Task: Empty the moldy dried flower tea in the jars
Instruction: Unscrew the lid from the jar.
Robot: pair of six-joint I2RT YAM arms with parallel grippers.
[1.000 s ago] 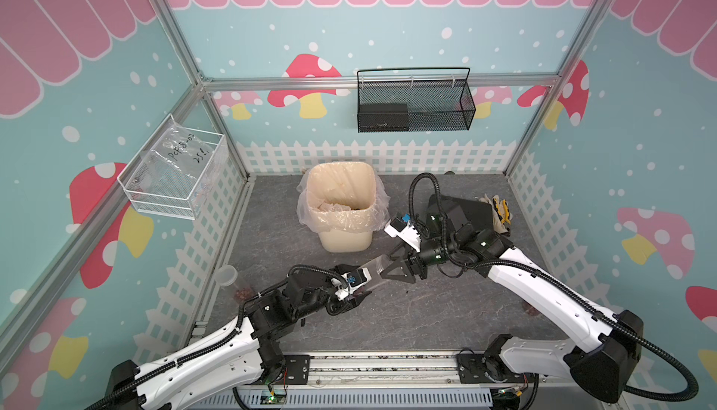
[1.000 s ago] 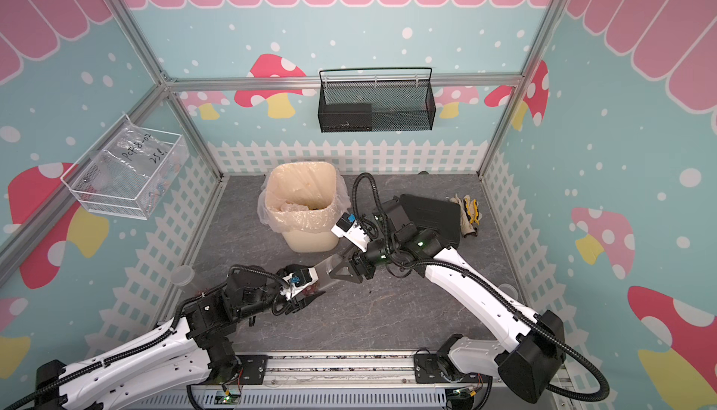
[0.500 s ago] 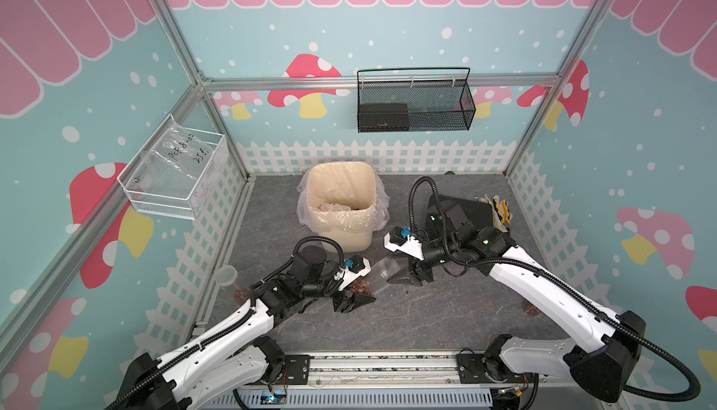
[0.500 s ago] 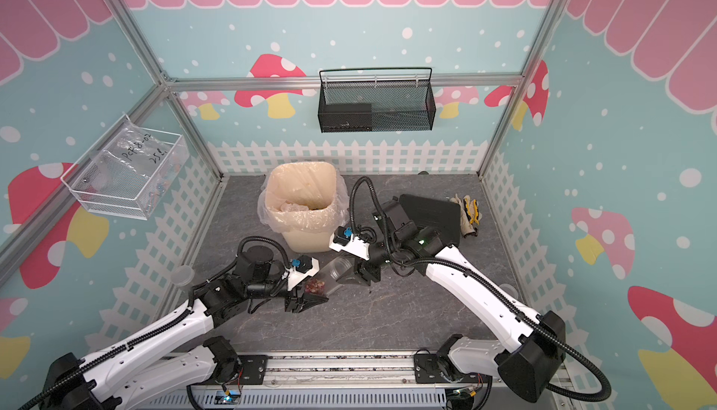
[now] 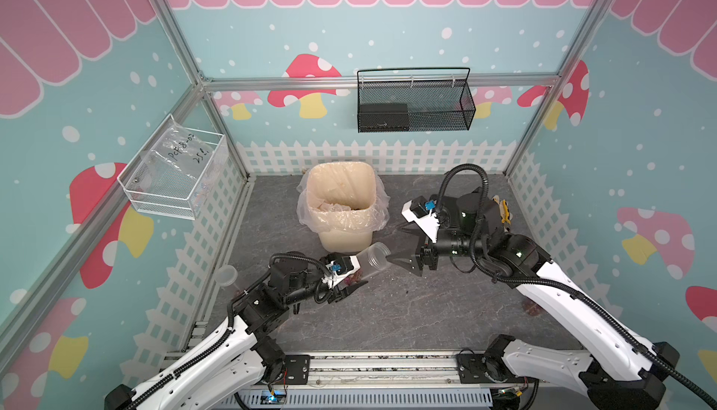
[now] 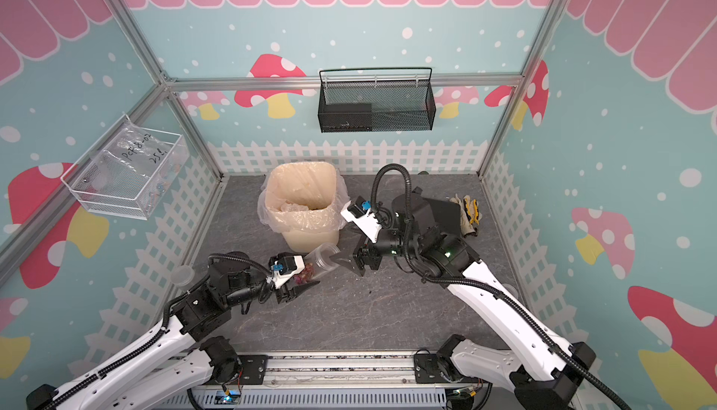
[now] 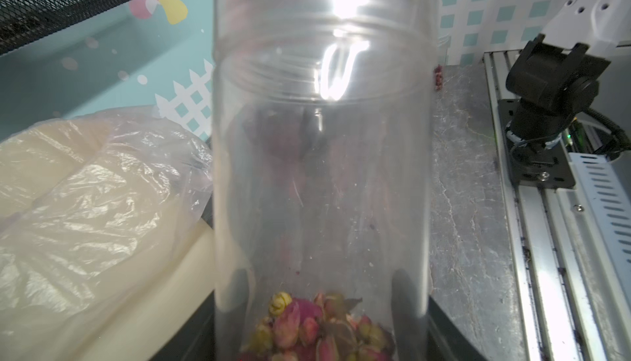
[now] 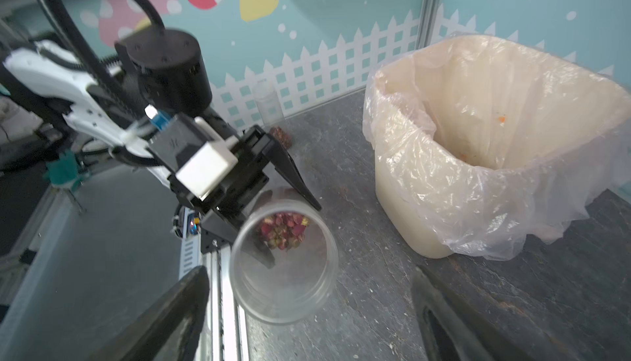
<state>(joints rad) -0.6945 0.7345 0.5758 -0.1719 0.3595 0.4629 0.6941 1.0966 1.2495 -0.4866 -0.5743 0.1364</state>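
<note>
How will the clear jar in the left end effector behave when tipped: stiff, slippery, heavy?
The jar looks like thin smooth plastic, so it may slip or flex in the left end effector. Probably light: only a small clump of dried flower tea lies at its base. Lidless and tilted, it would likely spill readily.

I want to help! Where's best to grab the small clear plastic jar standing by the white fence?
The small clear plastic jar stands upright beside the white fence, so probably pinch its round side wall, coming level from the side away from the fence.
</note>
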